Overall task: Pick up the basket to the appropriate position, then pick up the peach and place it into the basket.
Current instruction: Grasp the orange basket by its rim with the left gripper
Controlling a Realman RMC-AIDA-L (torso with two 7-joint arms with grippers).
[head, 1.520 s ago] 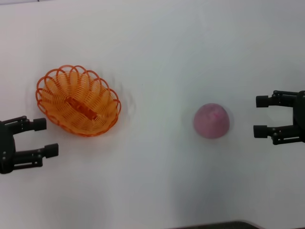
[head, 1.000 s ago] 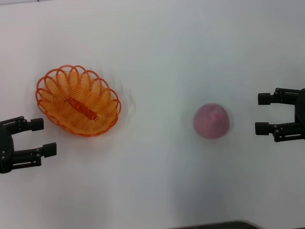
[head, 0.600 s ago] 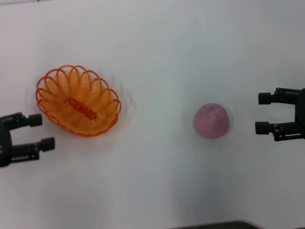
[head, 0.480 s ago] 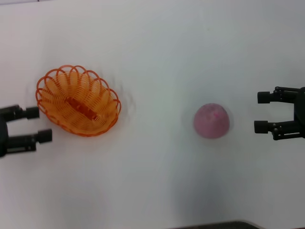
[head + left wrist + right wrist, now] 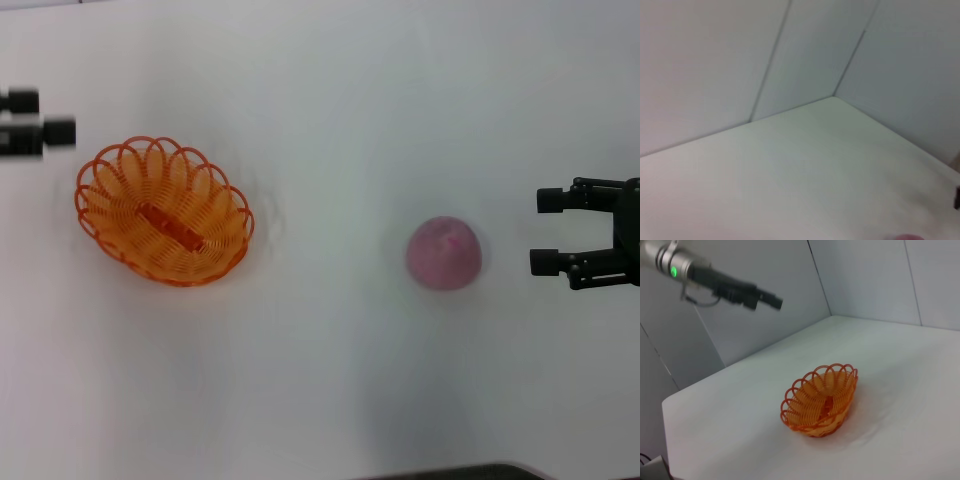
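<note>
Left tool spread, raised near desk far-left corner, well off basket; I don't risk crushing wire. Right tool spread beside peach.

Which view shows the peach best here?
The head view: the whole peach sits unobstructed on the white table. The left wrist view catches only a pink sliver at its edge, likely the peach; the right wrist view shows none of it.

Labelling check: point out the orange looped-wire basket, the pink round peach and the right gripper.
Orange looped-wire basket point(image 5: 163, 211): head view, on the flat orange strip at its base.
Pink round peach point(image 5: 444, 253): head view, middle of the fruit.
Right gripper point(image 5: 546, 230): head view, midway between its open fingertips.
</note>
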